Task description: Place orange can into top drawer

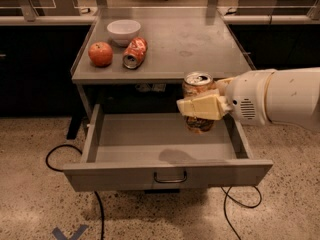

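camera view: the gripper (191, 106) comes in from the right on a thick white arm (280, 96) and hangs over the open drawer (115, 174), toward its right side. its cream fingers (202, 107) are pinched on the orange can (198, 85), one finger lying flat across the front of the label, the other hidden behind.

the orange can stands upright in the grip, long axis vertical. its silver top with the pull tab points up and its base points down at the drawer floor. it is in the air, clear of the floor, just in front of the table (200, 44) edge and near the right drawer wall. its top rim sits about level with the tabletop edge.

the drawer is pulled well out, with its handle (170, 176) at the middle of the front panel. a dark shadow (175, 156) lies on the floor near the front.

on the left of the table a white bowl (123, 30) sits at the back. in front of it are an apple (100, 53) and a red can (135, 53) lying on its side, open end toward the camera. a black cable (55, 154) loops on the floor to the left.
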{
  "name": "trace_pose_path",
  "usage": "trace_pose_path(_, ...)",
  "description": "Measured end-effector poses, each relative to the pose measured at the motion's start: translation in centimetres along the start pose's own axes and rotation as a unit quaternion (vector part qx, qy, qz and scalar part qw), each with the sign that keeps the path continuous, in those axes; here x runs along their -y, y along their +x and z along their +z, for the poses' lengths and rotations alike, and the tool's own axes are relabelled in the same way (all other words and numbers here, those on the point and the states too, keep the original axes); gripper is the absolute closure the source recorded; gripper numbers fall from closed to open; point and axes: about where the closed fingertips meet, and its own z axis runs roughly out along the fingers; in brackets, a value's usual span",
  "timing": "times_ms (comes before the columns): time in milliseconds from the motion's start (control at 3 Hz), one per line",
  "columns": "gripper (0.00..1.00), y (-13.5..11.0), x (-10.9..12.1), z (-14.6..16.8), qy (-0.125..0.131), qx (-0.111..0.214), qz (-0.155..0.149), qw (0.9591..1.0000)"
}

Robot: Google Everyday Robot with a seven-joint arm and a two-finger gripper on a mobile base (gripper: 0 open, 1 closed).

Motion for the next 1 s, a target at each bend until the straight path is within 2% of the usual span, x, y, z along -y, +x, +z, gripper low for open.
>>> trace_pose_path(333, 1.0, 1.2, 0.7, 1.8, 0.017, 0.008, -0.005, 0.9998)
trace_pose_path(667, 1.0, 6.0, 0.3, 7.8, 0.025, -0.013, -0.038, 0.9989)
trace_pose_path(1000, 1.0, 5.5, 1.3, 8.2, 0.053, -0.001, -0.05, 0.9974)
